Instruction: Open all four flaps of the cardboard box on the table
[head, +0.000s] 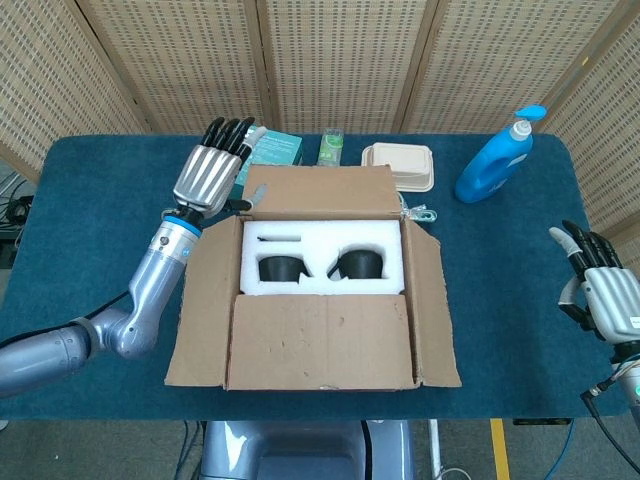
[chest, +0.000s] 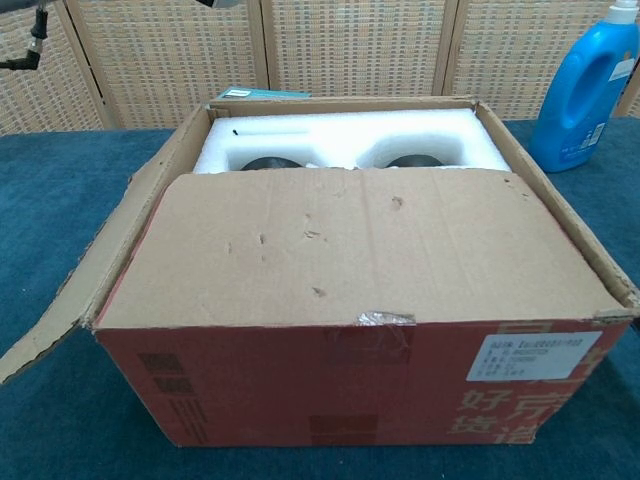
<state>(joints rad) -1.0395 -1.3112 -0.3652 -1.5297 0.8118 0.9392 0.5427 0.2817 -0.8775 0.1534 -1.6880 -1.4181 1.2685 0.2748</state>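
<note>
The cardboard box (head: 320, 290) (chest: 350, 380) stands mid-table with white foam (head: 320, 240) (chest: 350, 140) and two black items showing inside. Its far flap (head: 320, 190) is folded back outward. The left flap (head: 205, 300) (chest: 90, 270) and right flap (head: 432, 300) splay outward. The near flap (head: 320, 340) (chest: 360, 245) lies flat over the box's front half. My left hand (head: 210, 175), fingers extended and holding nothing, is at the far flap's left edge by the far-left corner. My right hand (head: 600, 290) hovers open near the table's right edge, far from the box.
Behind the box are a teal carton (head: 278, 148) (chest: 255, 95), a small green bottle (head: 331, 148) and a beige lidded container (head: 402, 165). A blue detergent bottle (head: 495, 160) (chest: 585, 85) stands at the back right. Blue cloth covers the table (head: 90, 230).
</note>
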